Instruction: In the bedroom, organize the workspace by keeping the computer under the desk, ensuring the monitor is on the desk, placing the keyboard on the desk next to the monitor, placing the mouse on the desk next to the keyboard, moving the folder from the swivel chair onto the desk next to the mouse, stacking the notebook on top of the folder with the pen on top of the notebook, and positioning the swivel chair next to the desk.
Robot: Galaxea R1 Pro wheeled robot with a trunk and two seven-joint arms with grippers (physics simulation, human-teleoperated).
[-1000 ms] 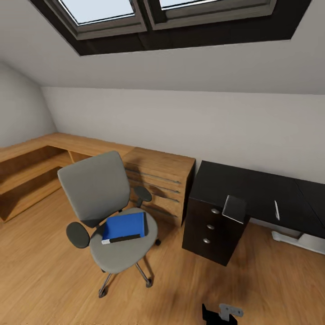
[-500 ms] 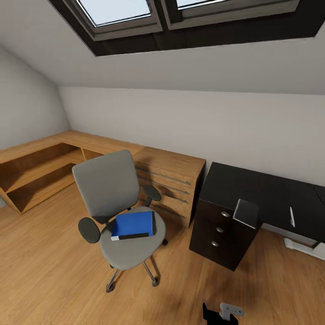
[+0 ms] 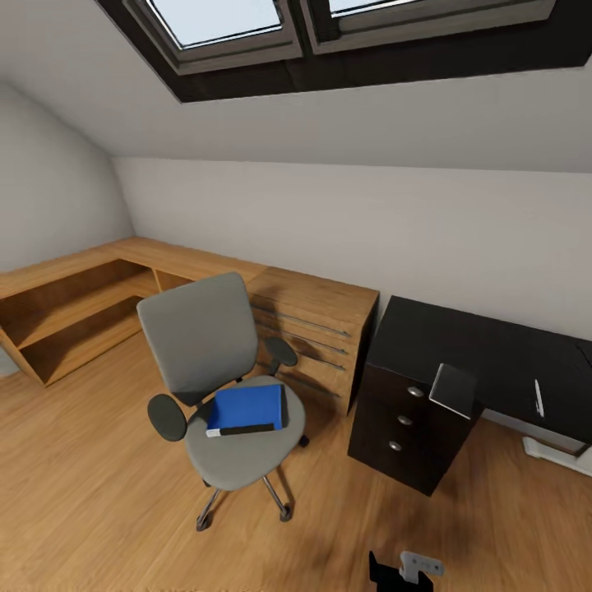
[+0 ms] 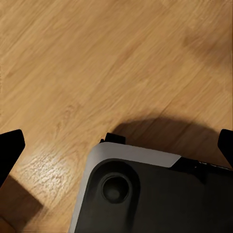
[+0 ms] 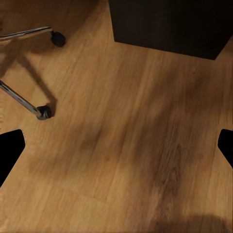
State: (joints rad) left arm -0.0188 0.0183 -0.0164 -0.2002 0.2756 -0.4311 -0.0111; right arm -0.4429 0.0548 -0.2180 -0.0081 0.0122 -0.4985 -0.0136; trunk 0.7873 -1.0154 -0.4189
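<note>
Approaching swivel chair (image 3: 222, 386), both grippers open, empty.
Square up to blue folder (image 3: 245, 409) on seat; desk (image 3: 485, 353) just beside chair.

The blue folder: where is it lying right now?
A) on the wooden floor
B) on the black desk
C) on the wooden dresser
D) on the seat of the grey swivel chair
D: in the head view the blue folder lies flat on the seat of the swivel chair, well apart from the black desk.
</note>
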